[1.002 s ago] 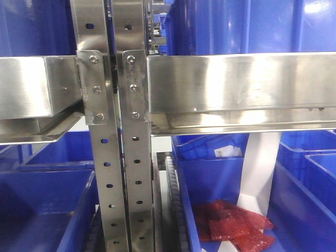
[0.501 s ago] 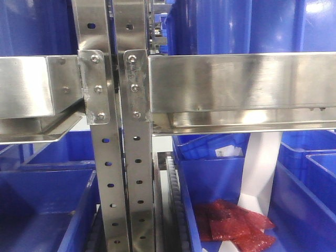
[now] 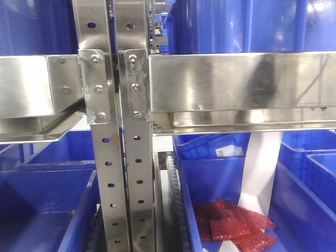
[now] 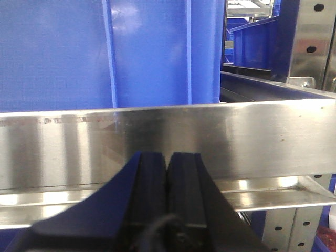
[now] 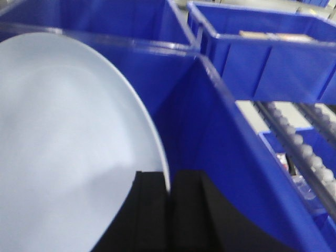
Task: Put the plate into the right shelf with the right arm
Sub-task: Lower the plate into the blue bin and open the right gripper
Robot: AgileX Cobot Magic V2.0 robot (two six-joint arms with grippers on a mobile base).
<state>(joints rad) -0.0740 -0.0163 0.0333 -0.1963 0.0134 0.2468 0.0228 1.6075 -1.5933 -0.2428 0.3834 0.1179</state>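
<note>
plate (image 5: 63, 147) sat pinched at its rim in the right gripper (image 5: 169, 194) over a blue bin (image 5: 220, 147); stiff, slick, breakable, best held edgewise. left gripper (image 4: 167, 163) was closed, empty.

Storeroom or warehouse picking area — industrial stainless-steel racking (image 3: 236, 84) is filling the front view, its broad beams bolted to perforated uprights (image 3: 137, 173). Large blue plastic bins (image 3: 47, 205) are sitting on every level; one is holding red packets (image 3: 233, 224). Roller tracks (image 5: 296, 139) are running between bins — flow-rack storage.
</note>
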